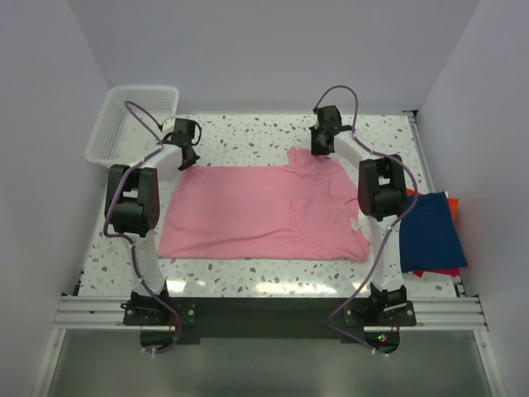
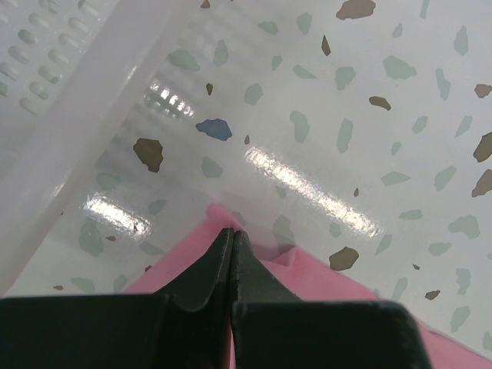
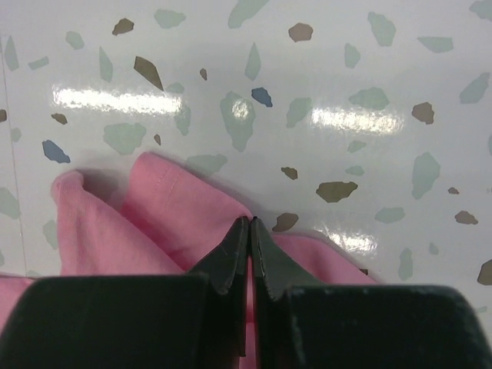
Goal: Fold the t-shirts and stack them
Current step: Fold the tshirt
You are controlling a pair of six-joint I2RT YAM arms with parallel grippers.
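A light pink t-shirt (image 1: 256, 211) lies spread on the speckled table. My left gripper (image 1: 187, 155) is shut on its far left corner; the left wrist view shows the pink cloth (image 2: 323, 273) pinched at the gripper's tips (image 2: 231, 234). My right gripper (image 1: 319, 151) is shut on the far right edge of the pink t-shirt; in the right wrist view the cloth (image 3: 154, 215) bunches round the closed gripper (image 3: 250, 223). A folded navy blue t-shirt (image 1: 430, 231) lies on an orange-red one (image 1: 434, 271) at the table's right edge.
A white plastic mesh basket (image 1: 132, 122) stands at the far left corner; its wall shows in the left wrist view (image 2: 54, 115). White walls close in the table on the left, back and right. The arm bases sit on a rail (image 1: 264, 313) at the near edge.
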